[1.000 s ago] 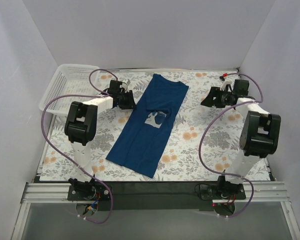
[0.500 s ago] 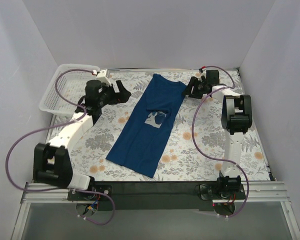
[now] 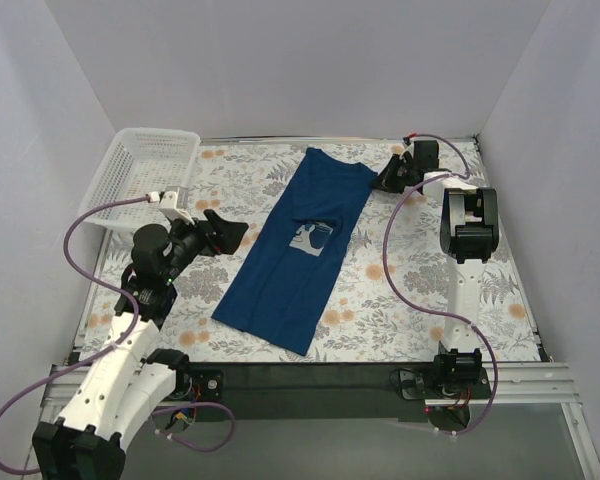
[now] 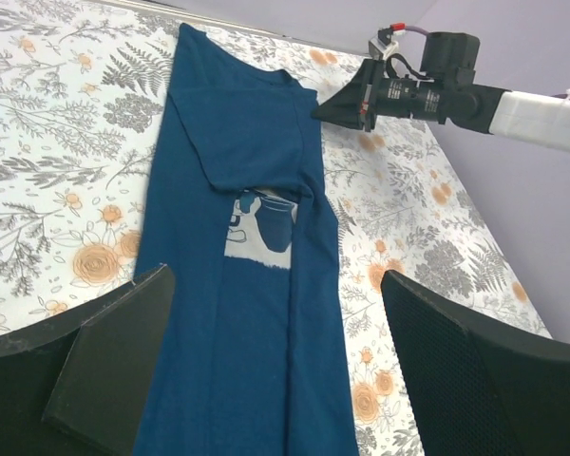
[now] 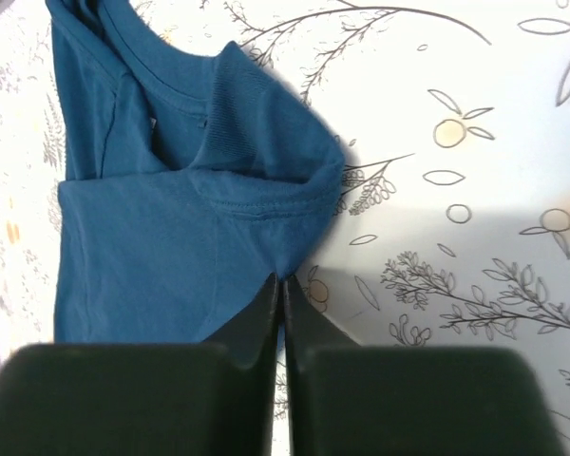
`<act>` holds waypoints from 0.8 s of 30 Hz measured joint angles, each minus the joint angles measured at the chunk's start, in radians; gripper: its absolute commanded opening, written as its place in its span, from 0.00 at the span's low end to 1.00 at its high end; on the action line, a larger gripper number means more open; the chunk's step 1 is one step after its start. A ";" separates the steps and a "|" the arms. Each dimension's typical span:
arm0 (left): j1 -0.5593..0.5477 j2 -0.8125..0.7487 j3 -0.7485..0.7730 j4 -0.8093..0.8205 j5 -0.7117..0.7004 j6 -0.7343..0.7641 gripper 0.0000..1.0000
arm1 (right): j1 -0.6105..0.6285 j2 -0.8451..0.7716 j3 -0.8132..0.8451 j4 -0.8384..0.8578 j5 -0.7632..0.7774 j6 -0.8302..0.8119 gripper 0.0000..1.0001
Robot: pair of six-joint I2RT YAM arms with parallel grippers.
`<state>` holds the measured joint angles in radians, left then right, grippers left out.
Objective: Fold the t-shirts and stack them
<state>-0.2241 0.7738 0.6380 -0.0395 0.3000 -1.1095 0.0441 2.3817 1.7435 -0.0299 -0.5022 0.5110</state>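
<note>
The dark navy t-shirt (image 3: 298, 255) lies folded into a long strip across the middle of the floral table, its pale chest graphic (image 3: 311, 238) facing up. My right gripper (image 3: 383, 180) is at the shirt's far right corner by the collar. Its jaws are shut on the folded sleeve edge (image 5: 294, 204), and the cloth puckers at the tips (image 5: 282, 282). My left gripper (image 3: 225, 228) hangs open to the left of the shirt's middle and touches nothing. In the left wrist view the t-shirt (image 4: 256, 190) lies between the wide-spread fingers (image 4: 123, 351), and the right gripper (image 4: 347, 103) shows at the far corner.
A white lattice basket (image 3: 145, 170) stands at the far left corner of the table. Pale walls close in the back and both sides. Purple cables loop from both arms. Bare floral cloth (image 3: 420, 290) lies right of the shirt.
The left arm has lifted well above the table beside the basket, with its jaws now wide open. The right gripper has reached the shirt's far corner and closed on it.
</note>
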 measured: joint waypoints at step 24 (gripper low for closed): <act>-0.008 0.296 -0.087 -0.048 0.087 -0.093 0.72 | -0.188 0.058 0.167 -0.057 -0.025 -0.225 0.48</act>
<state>-0.2321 1.0698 0.5510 -0.0879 0.3874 -1.2022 -0.1440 2.4393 1.9106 -0.0872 -0.5274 0.2855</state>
